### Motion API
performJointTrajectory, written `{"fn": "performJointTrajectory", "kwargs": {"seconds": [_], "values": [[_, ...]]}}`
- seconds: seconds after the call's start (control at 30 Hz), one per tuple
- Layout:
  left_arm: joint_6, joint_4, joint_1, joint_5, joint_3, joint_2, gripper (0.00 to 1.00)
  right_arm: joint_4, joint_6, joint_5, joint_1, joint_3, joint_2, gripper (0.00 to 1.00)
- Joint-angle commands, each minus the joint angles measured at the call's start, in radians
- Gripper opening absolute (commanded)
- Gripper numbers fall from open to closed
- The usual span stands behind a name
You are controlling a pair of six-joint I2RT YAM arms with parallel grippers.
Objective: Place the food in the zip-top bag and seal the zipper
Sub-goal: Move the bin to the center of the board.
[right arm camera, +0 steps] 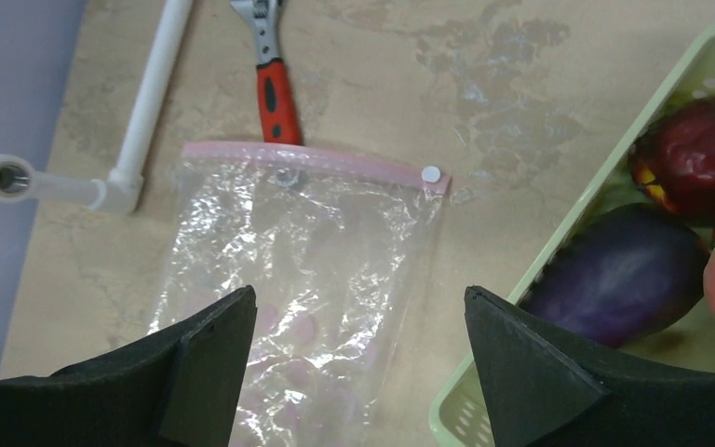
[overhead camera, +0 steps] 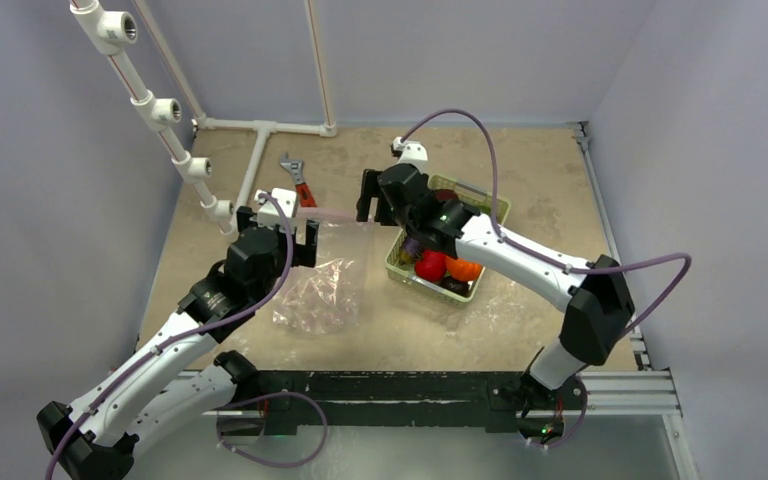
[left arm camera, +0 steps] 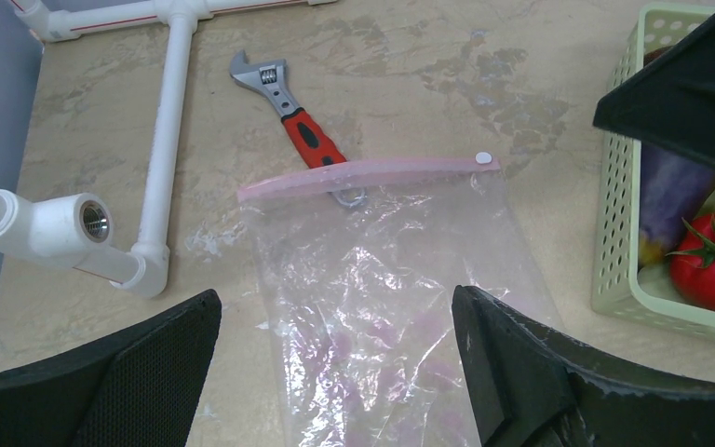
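From where I'm sitting, the red-handled wrench (overhead camera: 298,182) lies flat at my 11 o'clock, white pipe frame (overhead camera: 265,128) just left of it, pale green mesh basket (left arm camera: 617,233) at 1.

The work surface is a beige tabletop of mottled, stone-like look (overhead camera: 540,170), with some darker stains in its far part. Three plain walls of pale lilac-grey colour close it in: one at the back (overhead camera: 440,50), one on the left (overhead camera: 30,200) and one on the right (overhead camera: 720,130). A frame of white plastic pipes lies on the table in the far left corner (overhead camera: 260,127), and one pipe with round fittings rises slanted along the left wall (overhead camera: 150,100). A metal rail follows the right edge (overhead camera: 610,230). A black bar closes the near edge (overhead camera: 380,385). The light is soft and even, with weak shadows.
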State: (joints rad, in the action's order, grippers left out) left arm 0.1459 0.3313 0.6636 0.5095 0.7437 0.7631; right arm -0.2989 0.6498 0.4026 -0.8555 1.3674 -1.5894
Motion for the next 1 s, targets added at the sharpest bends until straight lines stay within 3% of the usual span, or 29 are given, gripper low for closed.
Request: {"fn": "performJointTrajectory", "kwargs": {"seconds": [0.0, 0.97], "values": [[0.012, -0.023, 0.005, -0.003, 0.031, -0.007, 0.93, -0.064, 0.039, 0.049, 0.001, 0.062, -0.043, 0.84], [0.014, -0.031, 0.004, -0.024, 0.031, -0.003, 0.93, -0.028, 0.056, 0.119, 0.147, -0.013, -0.219, 0.65]]}}
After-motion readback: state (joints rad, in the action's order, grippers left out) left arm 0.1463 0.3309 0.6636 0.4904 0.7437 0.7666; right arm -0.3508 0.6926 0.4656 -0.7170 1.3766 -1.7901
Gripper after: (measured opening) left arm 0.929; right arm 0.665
